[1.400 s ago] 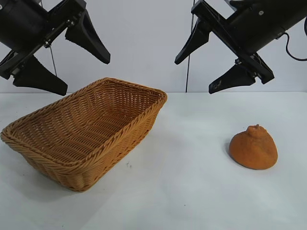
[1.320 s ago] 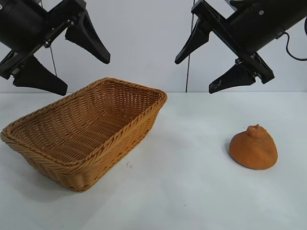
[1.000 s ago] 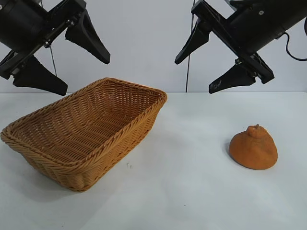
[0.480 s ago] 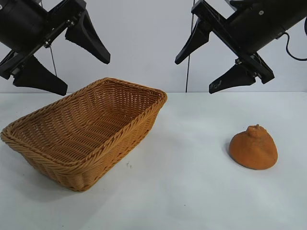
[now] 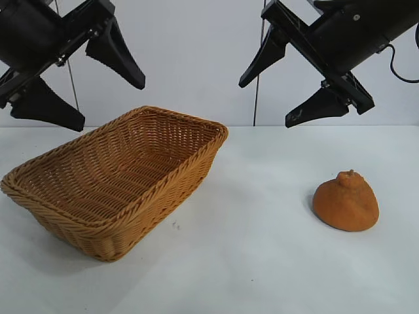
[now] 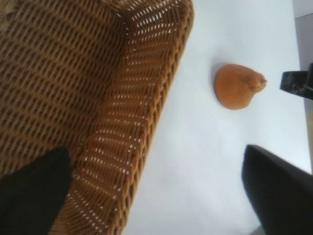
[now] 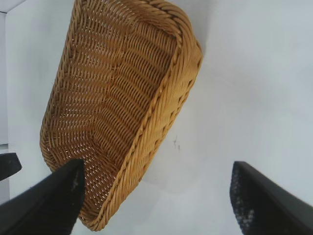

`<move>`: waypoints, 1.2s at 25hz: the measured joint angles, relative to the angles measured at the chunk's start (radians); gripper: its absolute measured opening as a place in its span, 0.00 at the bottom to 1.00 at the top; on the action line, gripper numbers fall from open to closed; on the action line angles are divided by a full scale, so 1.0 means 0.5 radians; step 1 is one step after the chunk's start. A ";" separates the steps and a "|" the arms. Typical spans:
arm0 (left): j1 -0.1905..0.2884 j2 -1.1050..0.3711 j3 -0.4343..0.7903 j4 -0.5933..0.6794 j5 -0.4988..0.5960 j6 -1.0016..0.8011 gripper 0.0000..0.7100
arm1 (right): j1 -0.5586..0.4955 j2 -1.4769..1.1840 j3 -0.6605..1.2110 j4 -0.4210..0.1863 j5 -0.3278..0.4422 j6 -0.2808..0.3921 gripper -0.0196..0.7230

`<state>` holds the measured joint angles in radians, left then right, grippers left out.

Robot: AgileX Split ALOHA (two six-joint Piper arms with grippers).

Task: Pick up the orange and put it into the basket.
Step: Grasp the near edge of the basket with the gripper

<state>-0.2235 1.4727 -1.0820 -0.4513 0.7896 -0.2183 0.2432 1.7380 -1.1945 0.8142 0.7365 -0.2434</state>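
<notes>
**Both grippers spread wide above the table, orange on the surface**

Jaws on both arms stand released and hold nothing. Seen from the exterior camera, the left gripper [image 5: 80,86] hangs high over the far left part of the basket [image 5: 118,180], its two black fingers splayed well apart. The right gripper [image 5: 272,98] hangs at a like height, fingers just as wide, above the white table [image 5: 262,261] between basket and fruit. The orange [image 5: 346,201] sits on the table below and to the right of the right gripper's jaws, well apart from the basket, stem bump uppermost. The basket lies below the left gripper's jaws with nothing visible inside it.

From the left wrist camera, one finger [image 6: 32,193] overlaps the basket [image 6: 146,112] wall and the other finger [image 6: 279,191] lies over bare table [image 6: 195,161]. The orange [image 6: 237,86] rests beyond the jaws, outside the basket rim and apart from it.

From the right wrist camera, one finger [image 7: 44,203] covers the near corner of the basket [image 7: 146,127], the other finger [image 7: 271,203] over open table [image 7: 244,98]. Most of the basket lies ahead of the jaws, to one side of the gap; the orange does not show in this view.
</notes>
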 joint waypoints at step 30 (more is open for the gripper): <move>-0.103 0.758 0.232 0.557 -0.438 -1.600 0.80 | 0.000 0.000 0.000 0.000 0.018 0.002 0.78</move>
<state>-0.2750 1.8517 -0.9662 -0.1729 0.5705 -1.0181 0.2432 1.7380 -1.1945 0.8139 0.7456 -0.2423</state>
